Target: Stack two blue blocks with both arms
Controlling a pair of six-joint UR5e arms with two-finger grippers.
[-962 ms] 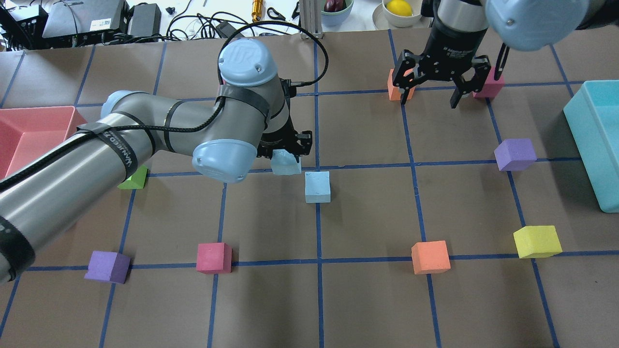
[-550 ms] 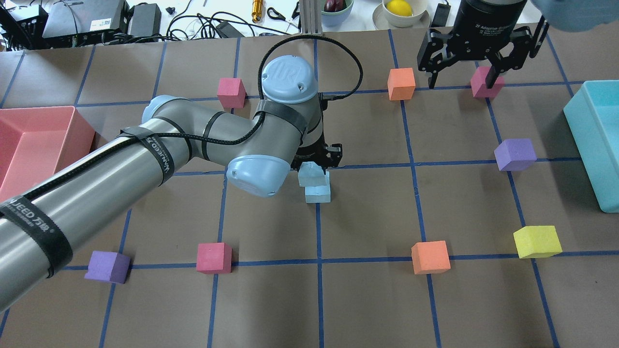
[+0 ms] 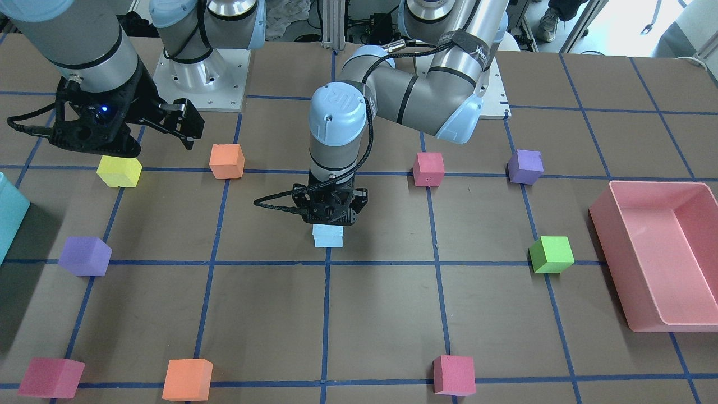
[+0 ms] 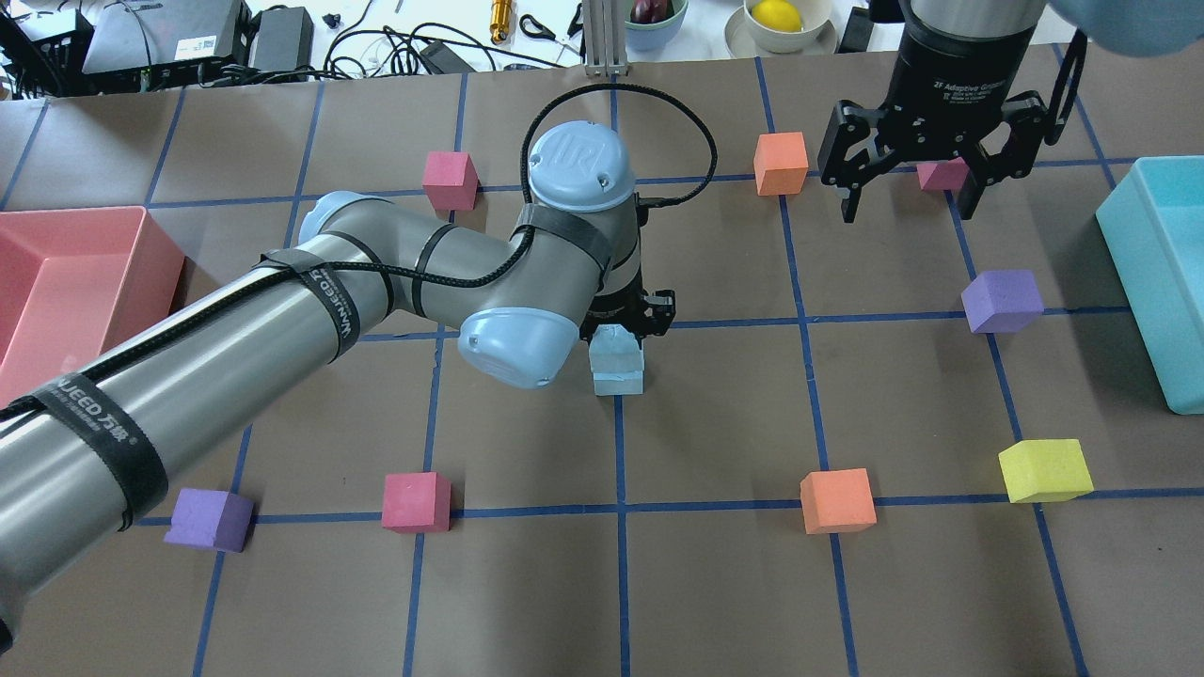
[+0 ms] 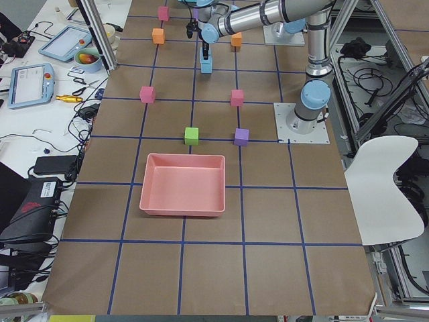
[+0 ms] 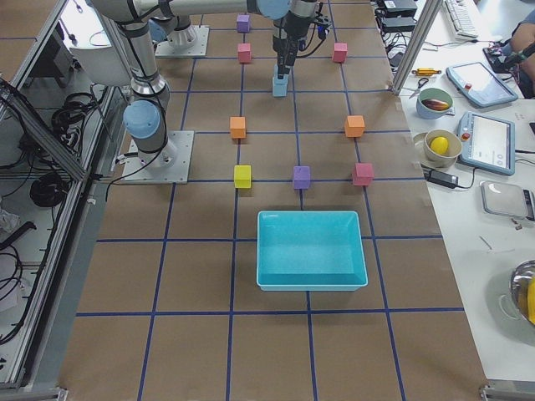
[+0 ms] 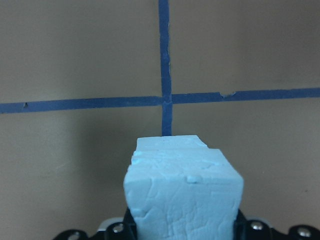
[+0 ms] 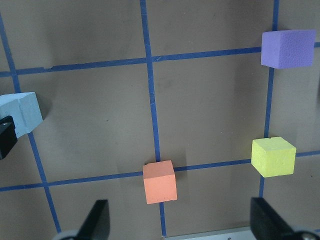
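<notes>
My left gripper (image 4: 623, 320) is shut on a pale blue block (image 4: 616, 344) and holds it right over the second blue block (image 4: 618, 380) at the table's middle. I cannot tell if the two touch. In the front view the gripper (image 3: 331, 216) covers the held block and the lower block (image 3: 328, 237) shows beneath it. In the left wrist view the held block (image 7: 182, 197) fills the bottom centre. My right gripper (image 4: 912, 199) is open and empty above the far right, high over the table; its fingers (image 8: 97, 220) stand wide apart.
A pink bin (image 4: 75, 273) stands at the left edge and a teal bin (image 4: 1162, 273) at the right edge. Loose cubes lie around: purple (image 4: 1002, 301), yellow (image 4: 1044, 470), orange (image 4: 837, 500), pink (image 4: 416, 501), purple (image 4: 209, 519), green (image 3: 552, 254).
My left arm has carried the blue block rightward, from beside the other blue block to directly over it. My right gripper has moved back toward the far right, still open.
</notes>
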